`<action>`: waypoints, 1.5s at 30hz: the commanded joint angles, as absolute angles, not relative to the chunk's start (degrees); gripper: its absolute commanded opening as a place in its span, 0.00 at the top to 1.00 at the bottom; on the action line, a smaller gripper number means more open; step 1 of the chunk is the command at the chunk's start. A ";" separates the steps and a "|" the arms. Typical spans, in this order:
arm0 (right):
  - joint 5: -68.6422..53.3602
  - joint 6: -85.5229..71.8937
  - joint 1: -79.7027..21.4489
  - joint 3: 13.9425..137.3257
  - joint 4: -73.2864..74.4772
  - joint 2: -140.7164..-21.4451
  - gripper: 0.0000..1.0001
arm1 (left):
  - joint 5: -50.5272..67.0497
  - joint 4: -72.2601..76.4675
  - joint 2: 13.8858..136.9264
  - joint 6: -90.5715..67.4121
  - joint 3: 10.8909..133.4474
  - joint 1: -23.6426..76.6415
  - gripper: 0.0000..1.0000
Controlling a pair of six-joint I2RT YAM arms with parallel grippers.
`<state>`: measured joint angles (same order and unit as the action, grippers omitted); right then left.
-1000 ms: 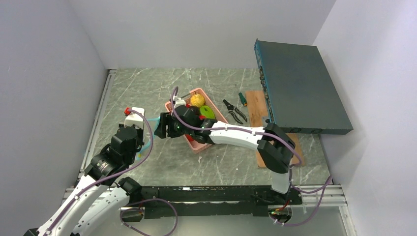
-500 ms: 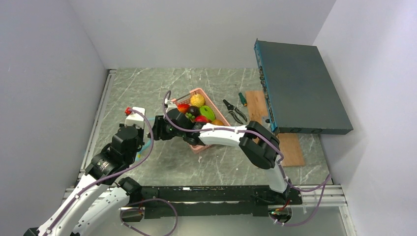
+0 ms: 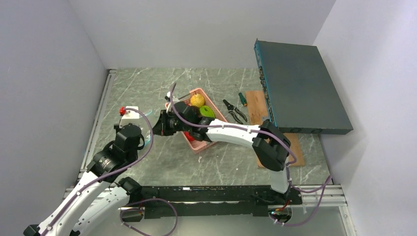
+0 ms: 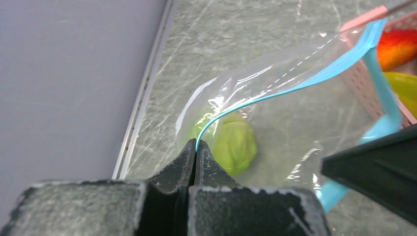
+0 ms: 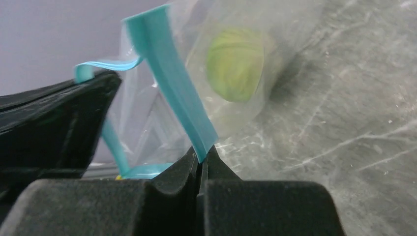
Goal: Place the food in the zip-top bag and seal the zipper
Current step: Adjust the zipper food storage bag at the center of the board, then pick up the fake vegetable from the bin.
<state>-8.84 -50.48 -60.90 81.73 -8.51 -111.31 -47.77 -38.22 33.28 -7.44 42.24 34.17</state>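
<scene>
The clear zip-top bag [image 4: 290, 93] hangs between my two grippers, just left of the pink basket [image 3: 209, 142]. My left gripper [image 4: 196, 143] is shut on the teal zipper [image 4: 275, 91] at one end of the mouth. At the other side of the mouth, my right gripper [image 5: 201, 156] is shut on the zipper [image 5: 172, 83]. One pale green food piece [image 4: 236, 143] lies inside the bag, also visible as a green ball [image 5: 235, 64]. Yellow [image 3: 197, 100], green [image 3: 207, 111] and red [image 3: 189, 135] food pieces sit in the basket. From above, the left gripper [image 3: 144, 133] and right gripper [image 3: 157, 126] are close together.
Pliers [image 3: 235, 111] and a green-handled screwdriver [image 3: 242, 98] lie right of the basket by a wooden board [image 3: 254, 109]. A large dark slab [image 3: 300, 88] leans at the back right. A small white box with a red cap [image 3: 130, 114] is mounted on the left arm's wrist.
The right gripper has closed onto the teal zipper strip and moved slightly up. The left gripper stayed shut on its end and shifted a little.
</scene>
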 commanded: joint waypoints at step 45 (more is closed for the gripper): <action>27.69 -26.90 -51.62 75.96 21.27 -96.03 0.23 | -40.53 -34.04 31.82 -4.82 42.89 34.23 1.00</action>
